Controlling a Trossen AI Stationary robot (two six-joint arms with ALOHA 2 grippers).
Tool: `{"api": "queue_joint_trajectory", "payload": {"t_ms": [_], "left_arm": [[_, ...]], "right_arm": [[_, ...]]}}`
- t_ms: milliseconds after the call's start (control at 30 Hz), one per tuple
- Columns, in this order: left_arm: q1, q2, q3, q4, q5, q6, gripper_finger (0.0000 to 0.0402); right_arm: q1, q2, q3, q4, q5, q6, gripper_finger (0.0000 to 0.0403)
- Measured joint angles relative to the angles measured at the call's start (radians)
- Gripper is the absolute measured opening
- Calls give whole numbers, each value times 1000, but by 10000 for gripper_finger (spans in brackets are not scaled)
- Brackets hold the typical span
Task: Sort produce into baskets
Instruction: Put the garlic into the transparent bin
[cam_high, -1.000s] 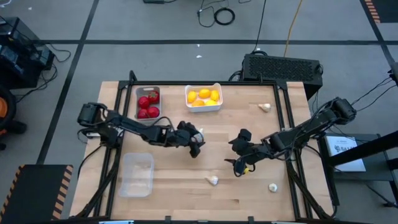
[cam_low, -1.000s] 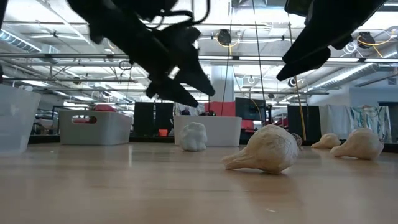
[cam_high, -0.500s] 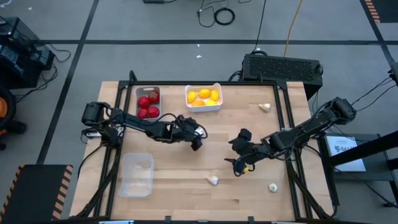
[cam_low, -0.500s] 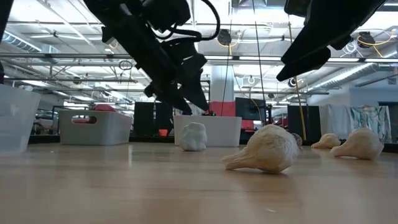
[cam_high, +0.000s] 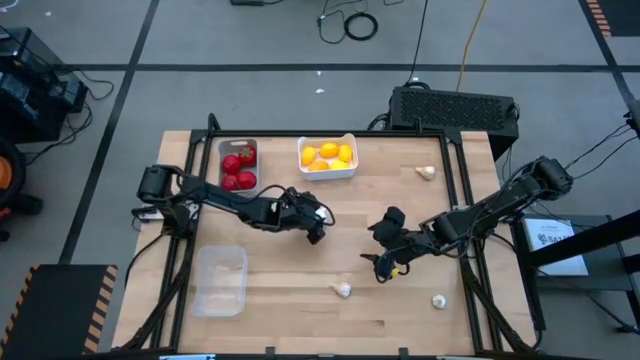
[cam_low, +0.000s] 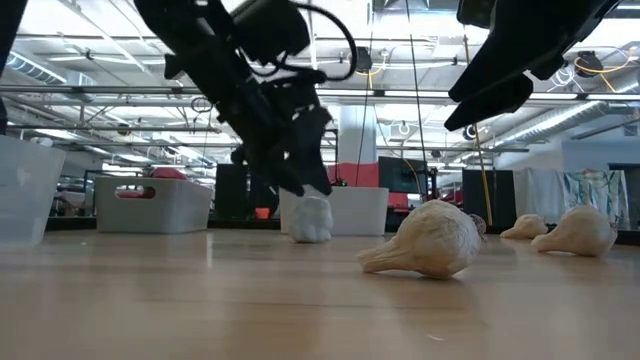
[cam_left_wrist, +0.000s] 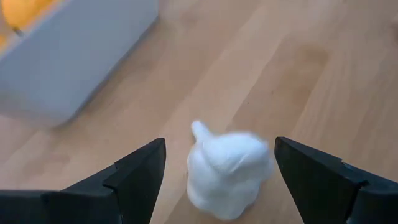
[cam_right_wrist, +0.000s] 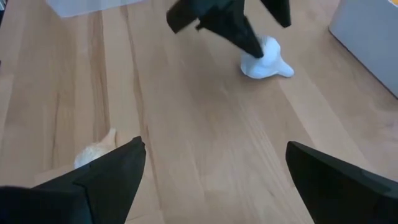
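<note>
Well along, by the look of it: red tomatoes (cam_high: 238, 167) already gathered in the grey basket (cam_high: 237, 146) at about eleven o'clock on the desk (cam_high: 400, 305), yellow fruits (cam_high: 327, 156) gathered in the white basket (cam_high: 349, 170) near twelve. Clear basket (cam_high: 219, 280) at about eight o'clock, apparently with nothing in it yet, so presumably meant for the garlic. Four garlic bulbs left loose on the wood: one near centre (cam_left_wrist: 228, 166), framed between the fingers (cam_left_wrist: 140, 168) of the left gripper (cam_high: 314, 230), which stand wide to either side of it, low over the bulb without closing on it; one at about six o'clock (cam_high: 343, 290); one toward five (cam_high: 439, 300); one up at one o'clock (cam_high: 426, 172), well apart from the rest. Right gripper (cam_high: 382, 262) just right of centre, raised off the desk, fingers spread wide and holding nothing, seemingly waiting. Step in hand, judged from the pose: closing on the centre bulb, then a carry across to the clear basket at eight o'clock. Remaining after that: the three other bulbs, the far one at one o'clock likely better suited to the right arm. Roughly two of three kinds sorted; none of the garlic placed yet.
</note>
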Motion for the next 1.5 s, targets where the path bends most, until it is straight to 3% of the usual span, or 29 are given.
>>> {"api": "queue_joint_trajectory", "payload": {"t_ms": [533, 1367, 1500], "left_arm": [[0, 96, -1, 18, 4, -13, 306], [13, 104, -1, 16, 17, -26, 305], [12, 104, -1, 1, 18, -25, 286]], "right_arm": [[-1, 29, 0, -1, -1, -2, 375], [-4, 35, 0, 1, -1, 5, 375], [-4, 35, 0, 1, -2, 4, 375]]}}
